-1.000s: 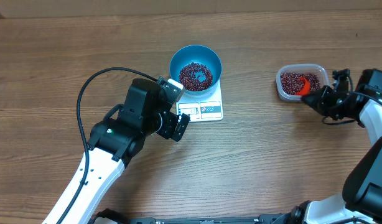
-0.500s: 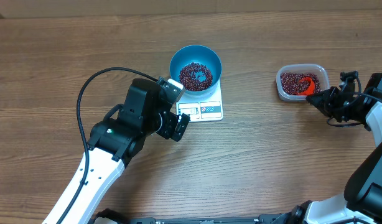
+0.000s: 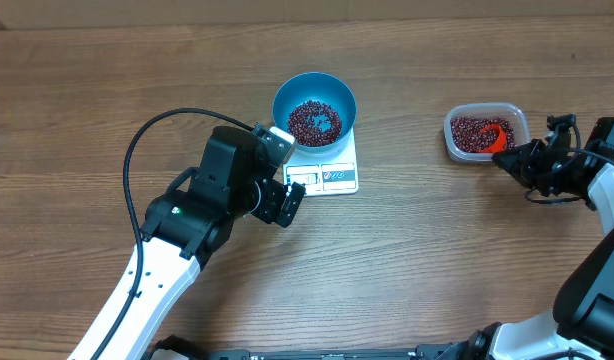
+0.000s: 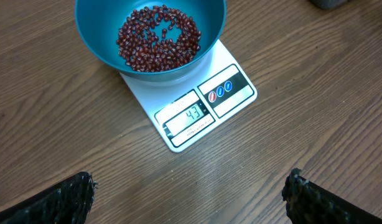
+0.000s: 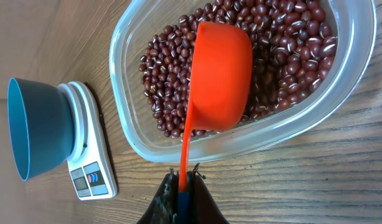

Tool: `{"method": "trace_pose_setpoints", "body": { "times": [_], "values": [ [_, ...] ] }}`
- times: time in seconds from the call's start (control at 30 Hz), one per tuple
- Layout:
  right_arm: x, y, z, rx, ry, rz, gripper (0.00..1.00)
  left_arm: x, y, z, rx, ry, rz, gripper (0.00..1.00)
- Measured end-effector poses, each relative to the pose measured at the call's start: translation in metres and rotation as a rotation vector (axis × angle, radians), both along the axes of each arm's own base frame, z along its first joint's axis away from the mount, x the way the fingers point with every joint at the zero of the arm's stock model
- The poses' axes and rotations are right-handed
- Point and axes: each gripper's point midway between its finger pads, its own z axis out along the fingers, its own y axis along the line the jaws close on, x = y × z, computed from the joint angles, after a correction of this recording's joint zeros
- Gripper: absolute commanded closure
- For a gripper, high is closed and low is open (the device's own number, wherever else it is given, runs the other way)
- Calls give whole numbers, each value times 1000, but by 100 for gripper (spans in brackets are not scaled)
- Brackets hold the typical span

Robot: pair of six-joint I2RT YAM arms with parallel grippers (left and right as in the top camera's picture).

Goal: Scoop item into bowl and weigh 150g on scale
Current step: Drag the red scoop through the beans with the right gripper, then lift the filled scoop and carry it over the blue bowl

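Note:
The blue bowl (image 3: 315,108) stands on the white scale (image 3: 325,165) and holds a layer of dark red-brown beans (image 4: 158,38). The scale's display (image 4: 189,117) faces my left gripper (image 4: 190,193), which hangs open just in front of it with nothing between its fingers. At the right, a clear container (image 3: 484,131) holds more beans (image 5: 278,43). My right gripper (image 5: 183,179) is shut on the handle of an orange scoop (image 5: 219,78), whose cup is inside the container, over the beans. In the right wrist view the bowl (image 5: 41,124) and scale (image 5: 91,155) show at the left.
The wooden table (image 3: 437,250) spreads all around. The left arm's black cable (image 3: 147,140) arcs over the table left of the bowl. The right arm's body (image 3: 597,280) rises along the right edge.
The right gripper and scoop have drawn slightly to the right, towards the container's near edge. The left arm has not moved.

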Motion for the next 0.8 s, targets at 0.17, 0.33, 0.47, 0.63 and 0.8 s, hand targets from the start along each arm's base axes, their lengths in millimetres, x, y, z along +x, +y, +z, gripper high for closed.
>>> {"method": "trace_pose_setpoints", "body": {
  "times": [0.17,0.33,0.47,0.63,0.8],
  "values": [
    [5,2,5,17,-36,11,96,0,0,0,0,1,0,1],
    [6,8,11,50,-64,32,96,0,0,0,0,0,0,1],
    [6,8,17,86,-90,35,96,0,0,0,0,0,0,0],
    [4,-2,25,140,-126,7,96,0,0,0,0,1,0,0],
    [2,-6,39,219,-181,2,96,0,0,0,0,0,0,1]
  ]
}}
